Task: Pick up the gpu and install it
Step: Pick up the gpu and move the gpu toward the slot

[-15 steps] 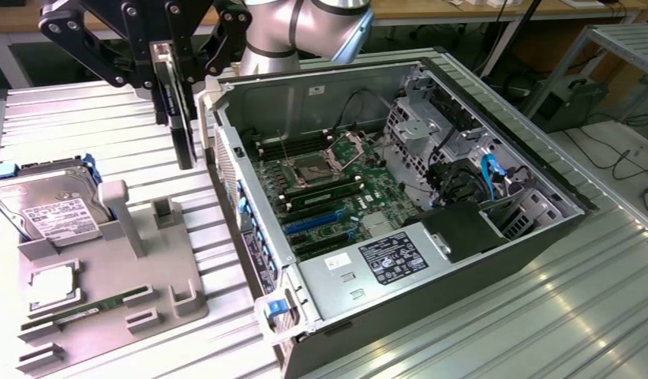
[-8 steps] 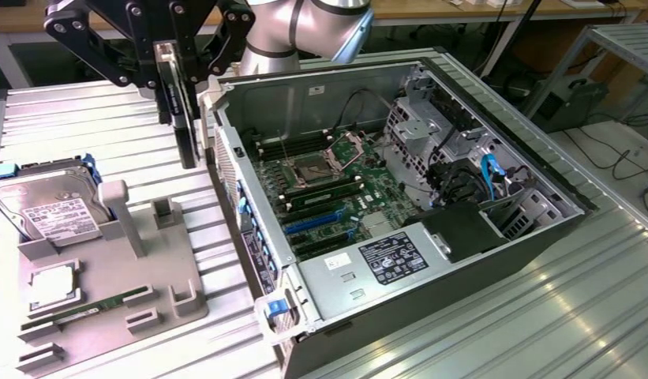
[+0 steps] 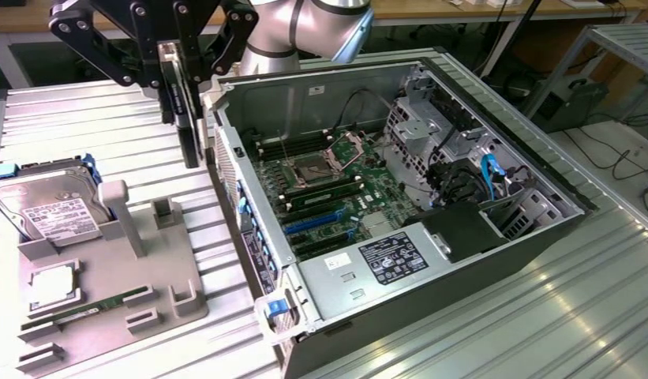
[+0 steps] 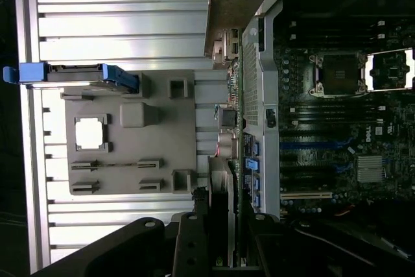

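Black, thin and flat, the gpu (image 3: 185,126) hangs on edge from my gripper (image 3: 182,73), whose jaws are clamped across its upper end, one on each flat face. It is off the table, in the air just beside the outer wall of the open computer case (image 3: 408,276) and above the gap between that case and the grey fixture (image 3: 113,268).

In the wrist view I look down the card's edge to its silver bracket (image 4: 245,4) at the far end, which lies close to the case wall.

I judge it to be light and stiff, a rigid board that will not sag. It is also fragile, with small exposed parts and a contact edge that should take no knocks. Its faces look smooth, and I hold it at one end only, so it could pivot or slide in my grip. A firm pinch on the bare board near the top suits it best.

Inside the case the motherboard (image 3: 335,181) lies open, with its blue slots (image 3: 311,223) uncovered. On the fixture, a hard drive (image 3: 50,213) stands well apart from the card.
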Robot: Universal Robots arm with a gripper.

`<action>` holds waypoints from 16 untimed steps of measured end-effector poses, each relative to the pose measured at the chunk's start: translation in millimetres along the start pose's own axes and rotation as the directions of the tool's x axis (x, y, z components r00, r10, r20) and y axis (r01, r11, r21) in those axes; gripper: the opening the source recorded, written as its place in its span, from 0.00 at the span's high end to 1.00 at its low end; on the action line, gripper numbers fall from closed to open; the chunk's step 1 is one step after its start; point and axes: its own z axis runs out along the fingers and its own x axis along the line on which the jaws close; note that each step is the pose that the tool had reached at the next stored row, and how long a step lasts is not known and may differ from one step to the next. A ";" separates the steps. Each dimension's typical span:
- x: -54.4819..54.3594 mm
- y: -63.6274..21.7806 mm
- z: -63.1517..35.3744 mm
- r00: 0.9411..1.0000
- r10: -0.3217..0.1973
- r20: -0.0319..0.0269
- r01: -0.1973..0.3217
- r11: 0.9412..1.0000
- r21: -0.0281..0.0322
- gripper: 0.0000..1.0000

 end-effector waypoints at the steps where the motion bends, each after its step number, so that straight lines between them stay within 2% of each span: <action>1: -0.2 0.0 0.0 1.000 0.000 0.000 0.000 1.000 0.000 0.72; 16: -5.4 0.1 0.2 1.000 0.000 0.000 0.000 1.000 0.000 0.72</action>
